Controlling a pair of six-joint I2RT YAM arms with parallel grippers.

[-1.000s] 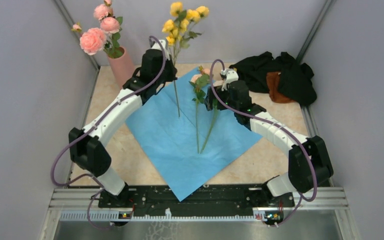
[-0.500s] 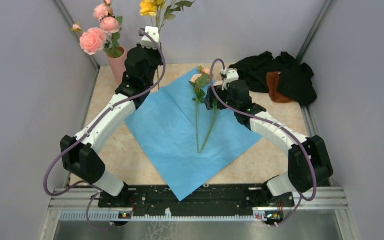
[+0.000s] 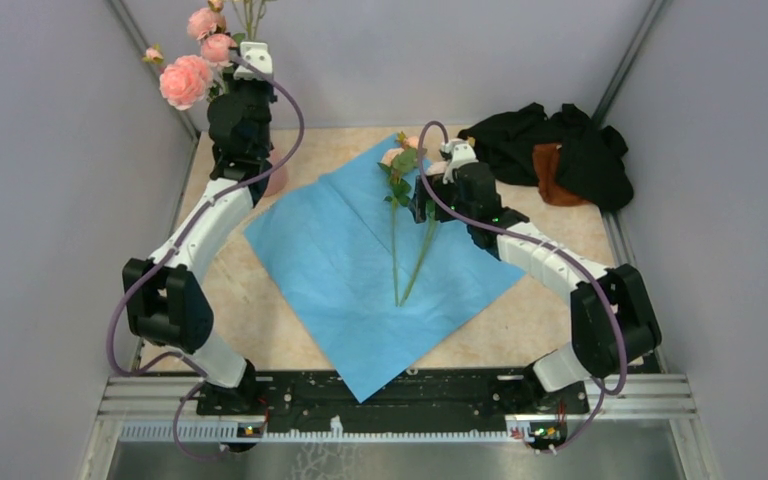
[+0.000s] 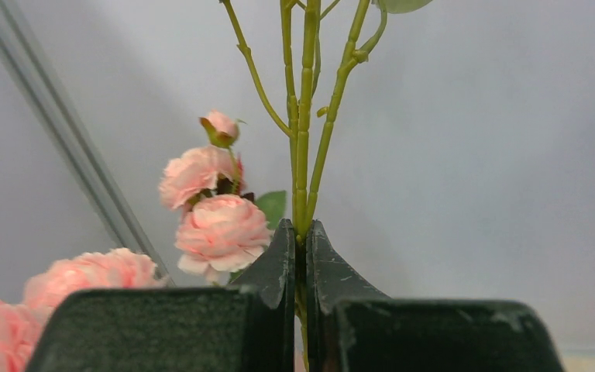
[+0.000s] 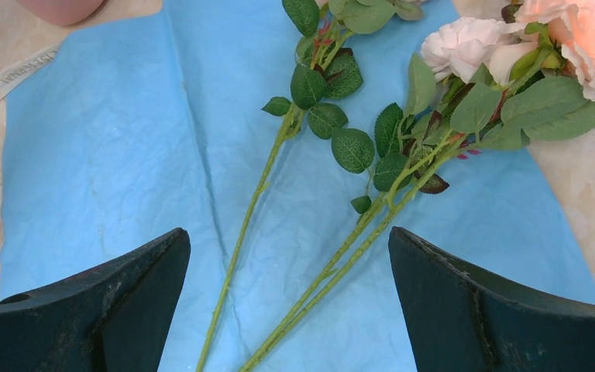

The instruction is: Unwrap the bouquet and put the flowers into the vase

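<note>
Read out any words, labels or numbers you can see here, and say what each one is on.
Ribbon: printed lettering along it, too blurred to read.
White strip on the near rail: fine tick marks, too small to read any numbers.
Nothing readable on the paper or elsewhere.

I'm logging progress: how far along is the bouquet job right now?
Done: the blue paper lies open and flat; pink roses stand upright at the far-left corner. In hand: the left gripper is shut on a green stem, high beside them. Left: the flowers lying on the paper under the open right gripper.
</note>
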